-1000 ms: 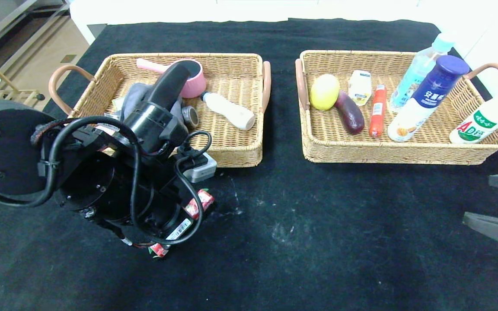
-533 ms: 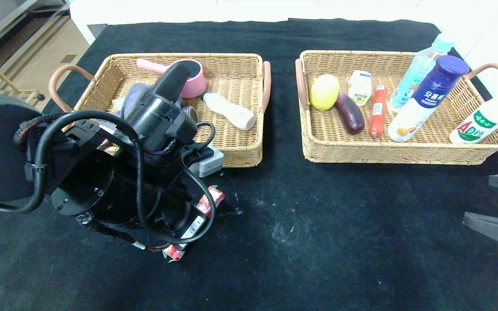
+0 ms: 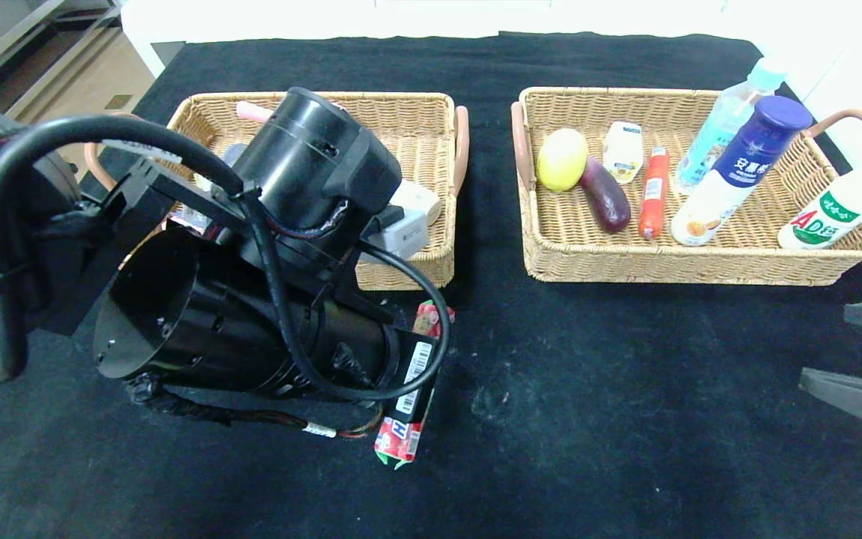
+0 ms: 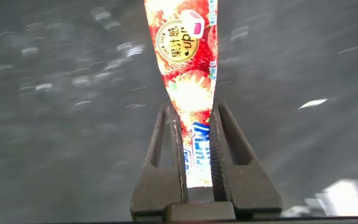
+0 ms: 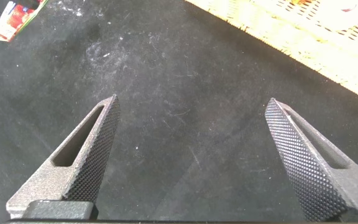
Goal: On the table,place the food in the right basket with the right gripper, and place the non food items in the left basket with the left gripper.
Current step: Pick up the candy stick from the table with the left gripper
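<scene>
My left gripper [image 4: 194, 109] is shut on a red strawberry-print snack packet [image 4: 185, 56]. In the head view the left arm [image 3: 281, 247] covers the gripper. Only the packet's ends [image 3: 399, 443] stick out, over the black table just in front of the left basket [image 3: 416, 112]. My right gripper [image 5: 191, 102] is open and empty, low over bare table at the right edge of the head view [image 3: 827, 344], in front of the right basket [image 3: 551, 262]. The packet also shows far off in the right wrist view [image 5: 17, 12].
The right basket holds a lemon [image 3: 562, 159], an eggplant [image 3: 605, 196], a sausage [image 3: 654, 191], a white pouch [image 3: 622, 150] and three bottles [image 3: 738, 172]. The left arm hides most of the left basket's contents; a white bottle's end [image 3: 420, 198] shows.
My left arm has swung right and risen toward the camera, carrying the packet to the right. It now hides most of the left basket. The right gripper has not moved.
</scene>
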